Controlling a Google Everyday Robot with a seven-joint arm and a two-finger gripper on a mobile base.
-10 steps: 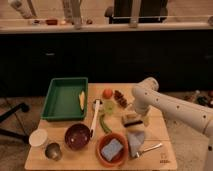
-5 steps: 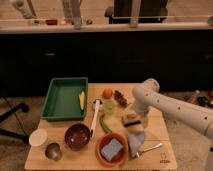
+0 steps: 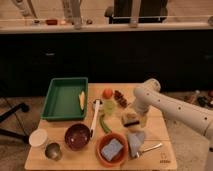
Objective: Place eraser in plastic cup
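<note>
On the desk there are three cups: one pale green plastic cup right of the green tray, and one white cup and one metal cup below it. There are two bowls below the tray's right corner, one maroon bowl and one orange bowl. There is one each of the tray, eraser, blue sponge, grey wedge and orange fruit, and one pincer, at the eraser well right of the tray
</note>
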